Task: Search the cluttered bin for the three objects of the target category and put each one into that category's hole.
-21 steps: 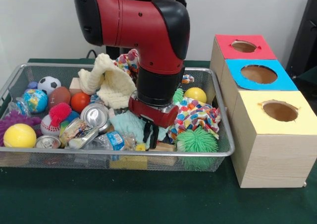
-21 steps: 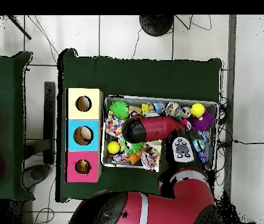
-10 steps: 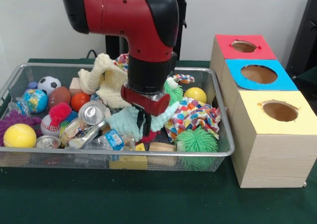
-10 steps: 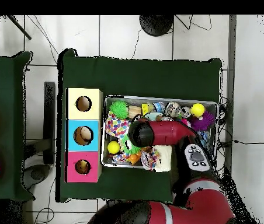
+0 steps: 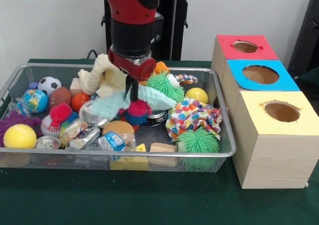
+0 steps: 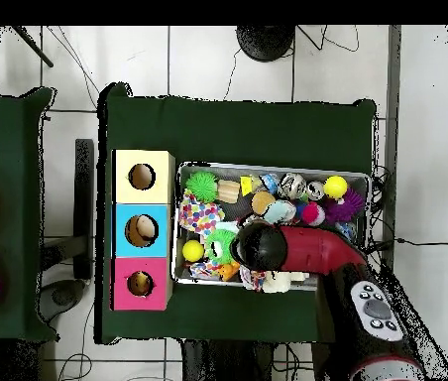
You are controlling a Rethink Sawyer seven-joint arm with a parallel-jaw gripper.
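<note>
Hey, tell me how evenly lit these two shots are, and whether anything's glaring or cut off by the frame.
Front view: soft, even light, with a small glint on the can in the wire bin; the arm's upper part runs off the top edge. Overhead view: the bright floor contrasts with the dark green table, and the arm hides part of the bin.

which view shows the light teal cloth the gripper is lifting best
The front view. There the light teal cloth hangs spread out from the gripper above the wire bin, its whole drape visible. In the overhead view the red arm covers part of the spot, so the cloth can only partly be made out there.
</note>
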